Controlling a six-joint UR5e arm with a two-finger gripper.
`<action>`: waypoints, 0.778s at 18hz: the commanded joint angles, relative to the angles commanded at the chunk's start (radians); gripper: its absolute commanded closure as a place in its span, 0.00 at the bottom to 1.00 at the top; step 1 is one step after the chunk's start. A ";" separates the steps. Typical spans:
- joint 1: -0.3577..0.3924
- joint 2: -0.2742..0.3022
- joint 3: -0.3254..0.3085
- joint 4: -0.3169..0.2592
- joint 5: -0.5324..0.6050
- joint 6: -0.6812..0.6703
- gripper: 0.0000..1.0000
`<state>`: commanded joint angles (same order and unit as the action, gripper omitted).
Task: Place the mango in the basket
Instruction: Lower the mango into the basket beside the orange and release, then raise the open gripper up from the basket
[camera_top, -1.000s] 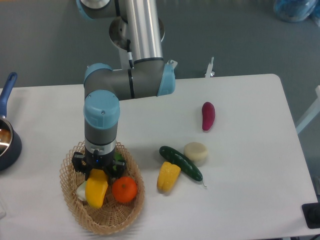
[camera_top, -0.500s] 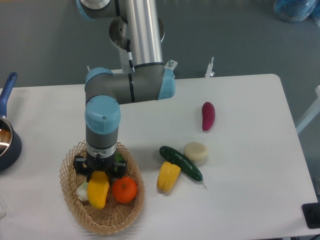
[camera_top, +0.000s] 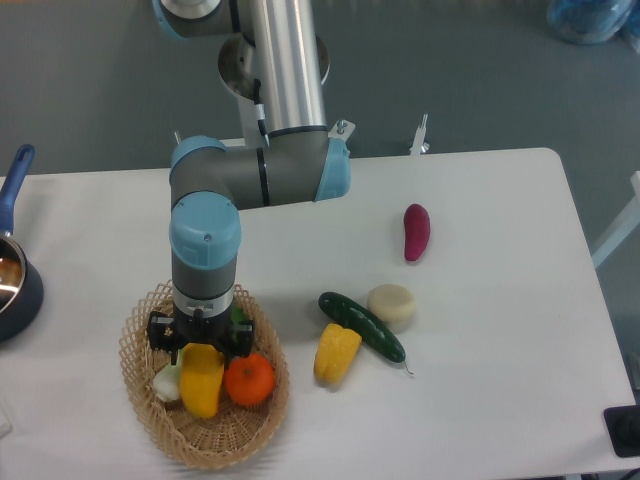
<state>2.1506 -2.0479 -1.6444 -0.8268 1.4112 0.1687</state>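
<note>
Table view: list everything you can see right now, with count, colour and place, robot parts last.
mango: 1, yellow-orange, inside the basket under the gripper
orange: 1, orange, in the basket, right of the mango
white item: 1, whitish, in the basket left of the mango, mostly hidden
basket: 1, tan wicker, front left of table
yellow vegetable: 1, yellow, table centre
cucumber: 1, dark green, beside the yellow vegetable
pale round item: 1, cream, right of the cucumber
purple vegetable: 1, magenta, farther back
pot: 1, dark blue, left edge
table: 1, white
gripper: 1, black, at the mango's top; open or shut unclear
</note>
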 joint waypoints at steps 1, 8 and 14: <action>0.000 0.000 0.003 0.002 0.000 0.002 0.02; 0.009 0.051 0.050 0.000 0.002 0.014 0.00; 0.064 0.077 0.196 -0.006 0.220 0.150 0.00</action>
<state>2.2150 -1.9712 -1.4483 -0.8329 1.6316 0.3184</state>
